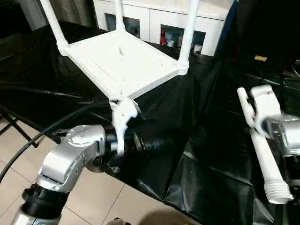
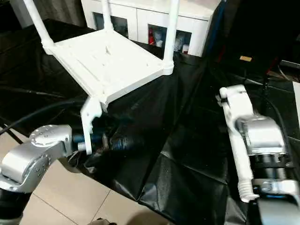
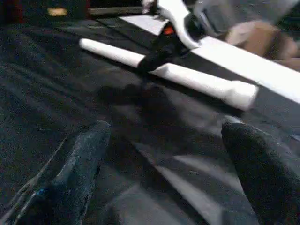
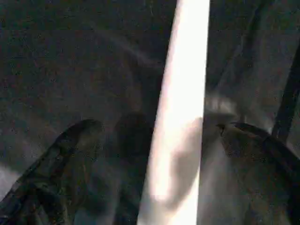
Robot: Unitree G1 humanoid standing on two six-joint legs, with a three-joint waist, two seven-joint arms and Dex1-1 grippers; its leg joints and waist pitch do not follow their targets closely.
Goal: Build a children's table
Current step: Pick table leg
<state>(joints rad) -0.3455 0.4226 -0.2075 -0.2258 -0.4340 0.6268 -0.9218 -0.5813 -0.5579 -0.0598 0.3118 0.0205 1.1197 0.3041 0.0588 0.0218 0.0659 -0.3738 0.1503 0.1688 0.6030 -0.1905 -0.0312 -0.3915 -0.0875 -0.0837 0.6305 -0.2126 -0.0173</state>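
Black plastic sheet [image 1: 201, 140] spread as cover, white cabinet [image 1: 154, 18] with glass doors behind it, black cable [image 1: 42, 131] crossing its near-left edge, beige tiled floor [image 1: 93, 197] below it

Upturned white tabletop [image 1: 123, 63] with 3 legs; loose leg [image 1: 262, 150] nearby

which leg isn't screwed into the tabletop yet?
The loose leg lying flat on the black cloth by the right gripper, threaded end toward the robot. The other three stand upright in the tabletop's corner sockets.
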